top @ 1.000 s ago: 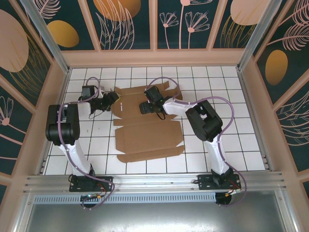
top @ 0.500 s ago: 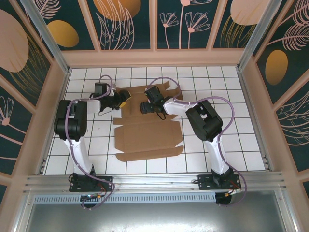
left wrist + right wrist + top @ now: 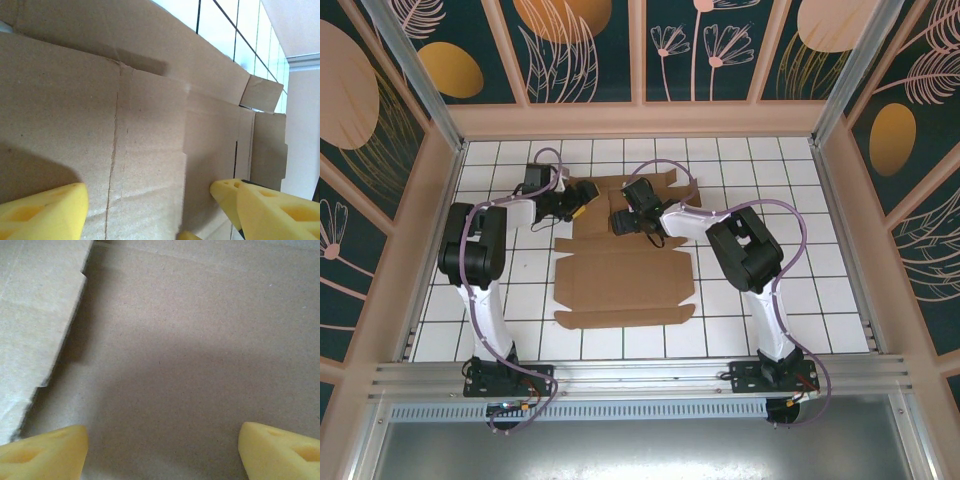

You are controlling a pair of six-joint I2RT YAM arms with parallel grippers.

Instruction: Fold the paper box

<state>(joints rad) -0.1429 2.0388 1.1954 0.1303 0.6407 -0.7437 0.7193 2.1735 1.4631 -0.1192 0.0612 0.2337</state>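
Because the next fold depends on how the cardboard lies against each set of jaws, I check that relation first.

1. Left arm. The left gripper (image 3: 576, 208) sits at the far-left corner of the paper box (image 3: 625, 285). In the left wrist view its yellow fingers (image 3: 42, 210) stand wide apart, so I read the jaws as open and holding nothing. The cardboard lies directly ahead of them, with one crease running away from the camera.

2. Task item. The paper box lies mostly flat near the middle of the white tiled tabletop (image 3: 800, 280), with its far-left flap folded inward. Its fold creases run left to right, and the sheet extends from the near side toward the far wall. The near panels are well apart from both grippers.

3. Right arm. The right gripper (image 3: 621, 222) hovers over the far-centre panel, just beside the left one. In the right wrist view the jaws are spread open over bare cardboard. I cannot tell whether the tips touch it.

4. Judgement. The left arm is nearer the far-left flap, so it is better placed to lift that edge. The right arm is placed to press down on the panel.
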